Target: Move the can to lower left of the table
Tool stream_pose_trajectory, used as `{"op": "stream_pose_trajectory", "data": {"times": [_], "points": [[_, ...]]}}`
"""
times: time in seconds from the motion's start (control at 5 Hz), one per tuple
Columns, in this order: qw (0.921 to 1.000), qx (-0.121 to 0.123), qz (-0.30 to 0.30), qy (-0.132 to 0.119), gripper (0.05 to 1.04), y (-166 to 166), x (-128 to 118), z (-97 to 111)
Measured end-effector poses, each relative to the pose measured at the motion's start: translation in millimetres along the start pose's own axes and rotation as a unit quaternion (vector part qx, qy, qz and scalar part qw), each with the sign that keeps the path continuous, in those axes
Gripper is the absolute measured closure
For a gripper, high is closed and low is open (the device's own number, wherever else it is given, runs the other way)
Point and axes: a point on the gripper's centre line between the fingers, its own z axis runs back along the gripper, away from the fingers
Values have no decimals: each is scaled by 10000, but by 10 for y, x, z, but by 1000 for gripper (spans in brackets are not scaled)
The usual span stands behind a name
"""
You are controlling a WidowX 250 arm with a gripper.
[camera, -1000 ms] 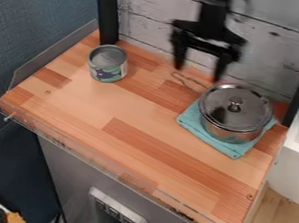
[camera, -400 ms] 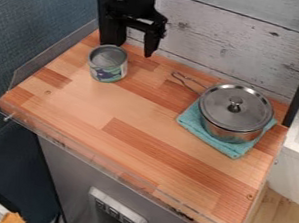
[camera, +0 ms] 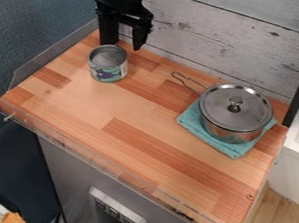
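Over the far left part of the desk (camera: 134,102), as the view shows it, hangs the claw (camera: 123,44), pointing down, its two black fingers apart with a gap between them and nothing held. Just in front of it, a little toward the view's left, is the can (camera: 108,64), standing upright on the bare wood; whether the nearer finger touches its rim, I cannot tell. Its long axis runs straight up and down, with the round end facing up. It is a squat can, grey metal on top with a raised rim, and its wrapper is pale green and whitish with dark, bluish-purple patches. Well apart from it, toward the desk's right side, sits a shiny steel pot (camera: 227,134) under a lid (camera: 247,101) with a round knob. A looped wire handle (camera: 189,81) reaches from the pot toward the back left. The pot rests on a teal cloth (camera: 232,151). Clear edging (camera: 75,147) runs along the desk's front, and weathered whitish planks (camera: 214,32) stand behind.
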Motion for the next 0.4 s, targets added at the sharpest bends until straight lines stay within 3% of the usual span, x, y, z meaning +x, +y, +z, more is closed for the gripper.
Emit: {"op": "stream_pose_trajectory", "data": {"times": [0.4], "points": [[9995, 219, -35, -207, 83, 56, 93, -94]]}}
